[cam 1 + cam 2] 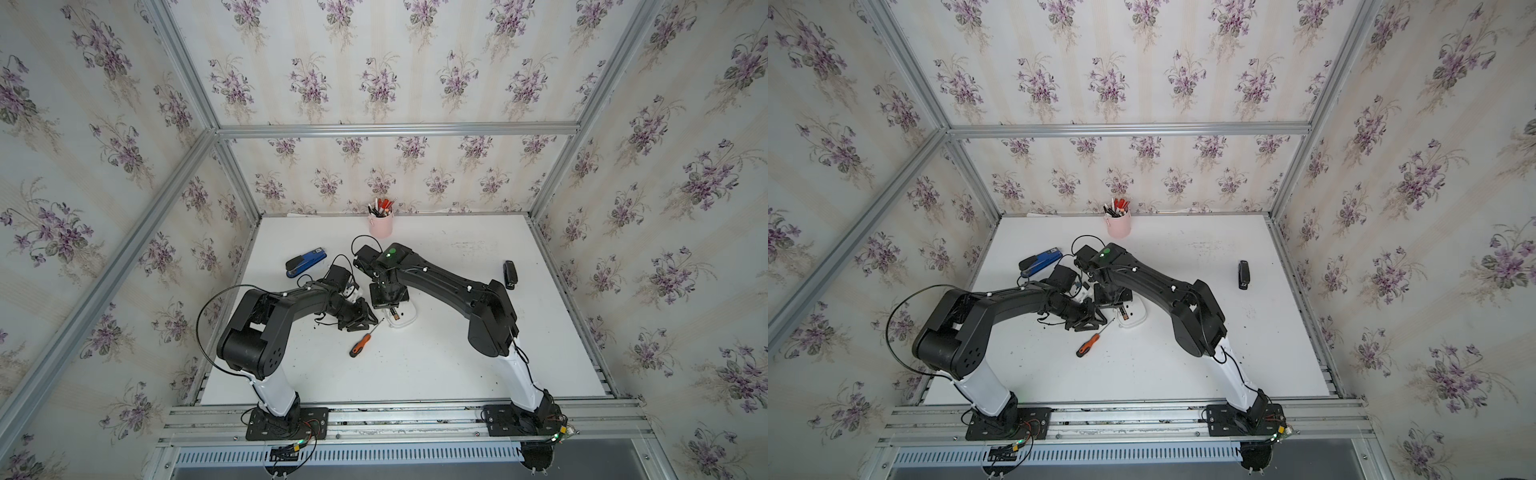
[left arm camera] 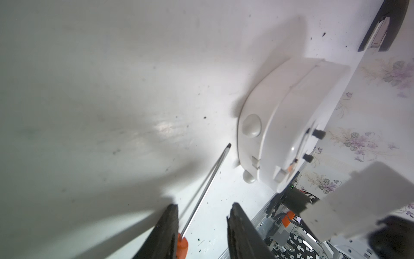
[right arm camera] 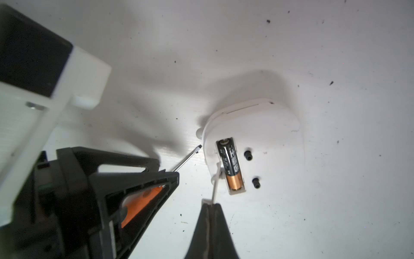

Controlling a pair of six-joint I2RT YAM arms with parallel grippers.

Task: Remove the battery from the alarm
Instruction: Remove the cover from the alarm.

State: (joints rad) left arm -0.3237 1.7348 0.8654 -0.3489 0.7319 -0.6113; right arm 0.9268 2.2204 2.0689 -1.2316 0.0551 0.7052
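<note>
White strip (image 3: 215,179) by the battery (image 3: 230,166) in the alarm (image 3: 268,139), tight in right gripper (image 3: 210,205); left gripper (image 2: 202,205) half-open

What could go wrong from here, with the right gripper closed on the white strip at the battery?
1. The thin white strip may slip from the right gripper or snap, leaving the battery seated.
2. The left gripper is open and apart from the alarm, so a pull might lift or drag it toward the screwdriver.

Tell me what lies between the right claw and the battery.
A thin white strip runs from the shut right claw to the battery in the alarm; the right wrist view shows it.
</note>
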